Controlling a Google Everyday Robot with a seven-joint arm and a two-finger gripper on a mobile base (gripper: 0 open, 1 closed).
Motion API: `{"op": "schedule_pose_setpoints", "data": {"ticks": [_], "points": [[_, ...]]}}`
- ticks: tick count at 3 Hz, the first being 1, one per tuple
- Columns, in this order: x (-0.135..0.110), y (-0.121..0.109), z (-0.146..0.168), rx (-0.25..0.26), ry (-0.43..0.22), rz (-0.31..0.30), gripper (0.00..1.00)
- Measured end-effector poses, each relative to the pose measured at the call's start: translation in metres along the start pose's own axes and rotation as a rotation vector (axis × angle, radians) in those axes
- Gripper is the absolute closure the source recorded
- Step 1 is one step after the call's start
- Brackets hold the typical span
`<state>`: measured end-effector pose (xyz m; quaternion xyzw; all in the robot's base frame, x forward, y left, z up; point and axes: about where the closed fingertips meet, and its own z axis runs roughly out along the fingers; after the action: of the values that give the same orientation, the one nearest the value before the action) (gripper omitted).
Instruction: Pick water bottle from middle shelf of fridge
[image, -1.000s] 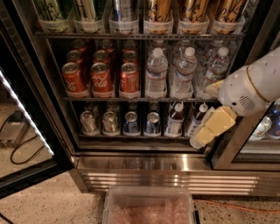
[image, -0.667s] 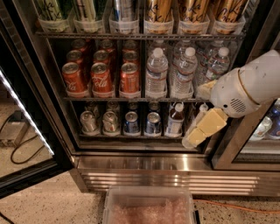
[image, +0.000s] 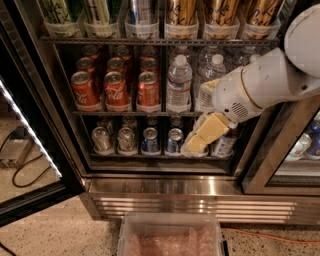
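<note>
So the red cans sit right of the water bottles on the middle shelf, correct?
Not right: the camera view shows the red cans left of the water bottles on the middle shelf. The gripper hangs lower, before the bottom shelf.

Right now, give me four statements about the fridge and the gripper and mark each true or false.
1. The gripper hangs in front of the rack below the middle shelf. True.
2. The gripper holds the water bottle. False: the water bottle stands upright on the middle shelf, apart from the gripper.
3. The red cans stand to the left of the water bottle on the middle shelf. True.
4. The fridge is closed. False: its door is swung open at the left.
</note>
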<state>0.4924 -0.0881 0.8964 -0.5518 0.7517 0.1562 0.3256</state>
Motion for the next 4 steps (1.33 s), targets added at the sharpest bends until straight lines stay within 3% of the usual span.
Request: {"op": "schedule_pose_setpoints", "data": {"ticks": [2, 3, 4], "points": [[0.000, -0.001, 0.005, -0.004, -0.012, 0.010, 0.00], [-0.010, -0.013, 0.015, 0.010, -0.027, -0.013, 0.00], [-0.011, -0.013, 0.016, 0.010, -0.027, -0.013, 0.18]]}}
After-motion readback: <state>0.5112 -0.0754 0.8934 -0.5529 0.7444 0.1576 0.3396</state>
